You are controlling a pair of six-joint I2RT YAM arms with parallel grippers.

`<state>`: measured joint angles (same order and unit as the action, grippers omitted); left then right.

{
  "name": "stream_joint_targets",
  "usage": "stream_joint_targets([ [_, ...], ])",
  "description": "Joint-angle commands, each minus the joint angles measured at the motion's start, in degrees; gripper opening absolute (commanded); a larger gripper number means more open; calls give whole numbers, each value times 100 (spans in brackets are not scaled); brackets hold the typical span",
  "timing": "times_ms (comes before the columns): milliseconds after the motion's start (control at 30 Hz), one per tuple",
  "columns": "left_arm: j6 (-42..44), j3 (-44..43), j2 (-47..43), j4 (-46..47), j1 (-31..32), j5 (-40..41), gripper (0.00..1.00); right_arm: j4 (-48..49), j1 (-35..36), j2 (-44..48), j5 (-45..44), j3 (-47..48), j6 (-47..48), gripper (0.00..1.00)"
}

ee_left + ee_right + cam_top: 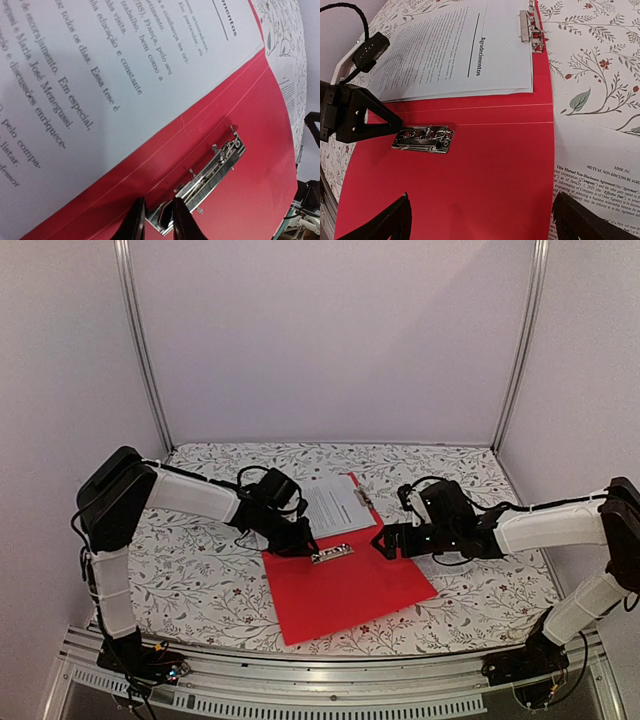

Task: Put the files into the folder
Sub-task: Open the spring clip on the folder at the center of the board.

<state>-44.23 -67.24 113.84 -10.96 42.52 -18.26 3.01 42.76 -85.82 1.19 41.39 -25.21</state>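
The red folder (345, 595) lies open on the table. A white printed sheet (332, 503) covers its far half. The metal clip (332, 554) sits at the spine. My left gripper (300, 545) is at the clip's left end. In the left wrist view its fingers (136, 220) are nearly closed with the end of the clip (212, 172) between them. My right gripper (485, 225) is wide open just above the folder's bare near half (485, 175). Its right finger (580, 220) is over a second printed sheet (592, 182) lying on the cloth beside the folder.
A second metal clamp (530, 25) sits at the sheet's edge on the folder's far half. The table has a floral cloth (200, 570). White walls and metal posts (145, 350) enclose the back and sides.
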Motion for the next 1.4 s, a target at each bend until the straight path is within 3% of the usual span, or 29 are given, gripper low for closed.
stream_joint_targets([
  [0, -146, -120, 210, 125, 38, -150, 17, 231, 31, -265, 415, 138, 77, 99],
  [300, -253, -29, 103, 118, 45, -178, 3, 538, 34, -513, 575, -46, -92, 99],
  [567, -371, 98, -17, 74, 46, -159, 16, 583, 37, -523, 573, -113, -129, 99],
  [1100, -686, 314, -81, 445, 46, -402, 6, 700, 103, -614, 593, -182, -211, 99],
  [1367, -1000, 572, -214, 718, 28, -478, 13, 725, 133, -611, 541, -227, -220, 99],
])
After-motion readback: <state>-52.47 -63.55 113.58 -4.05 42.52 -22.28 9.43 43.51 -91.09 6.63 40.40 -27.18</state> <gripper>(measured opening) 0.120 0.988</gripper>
